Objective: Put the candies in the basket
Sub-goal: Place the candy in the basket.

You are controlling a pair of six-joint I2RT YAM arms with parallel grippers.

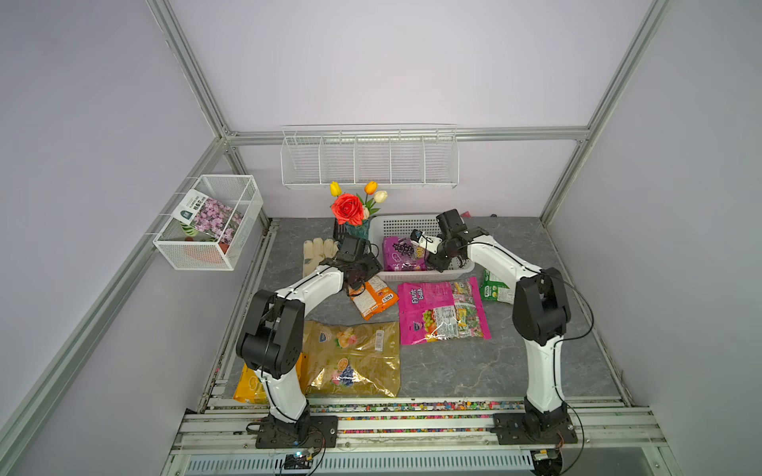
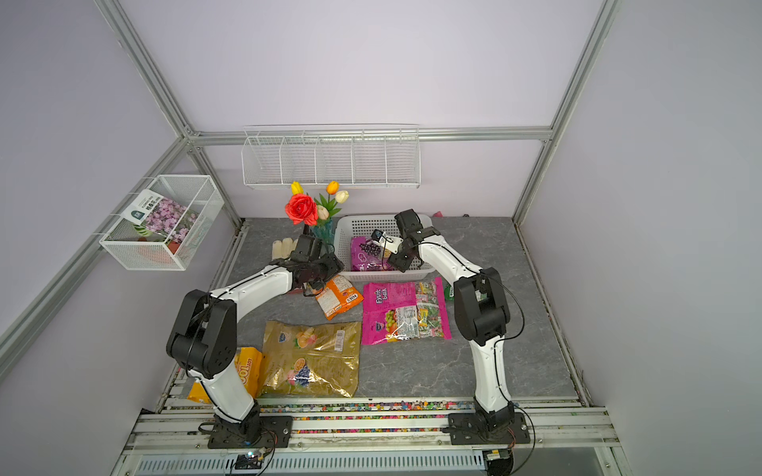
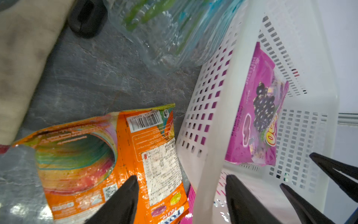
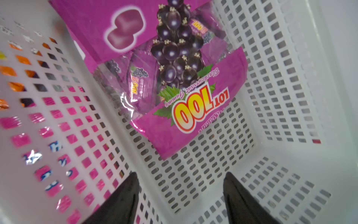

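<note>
The white basket [image 1: 396, 225] stands at the back of the table, and a purple candy bag [image 1: 398, 253] lies inside it. My right gripper [image 4: 180, 178] hangs open over the basket floor [image 4: 193, 174], apart from the purple bag [image 4: 174, 58]. My left gripper [image 3: 182, 180] is open and astride the basket's near corner [image 3: 209, 155], with one finger over the orange bag [image 3: 124, 155]. On the table lie the orange bag [image 1: 373, 298], a magenta bag [image 1: 441, 311], a gold bag [image 1: 354, 358], a green bag [image 1: 497, 288] and a yellow-orange bag [image 1: 249, 385], the last partly hidden by the left arm.
A cream glove [image 1: 317, 253] and a vase of flowers [image 1: 354, 210] sit just left of the basket. A wire cube basket [image 1: 210, 222] with a seed packet hangs on the left wall. A long wire rack [image 1: 369, 158] hangs on the back wall.
</note>
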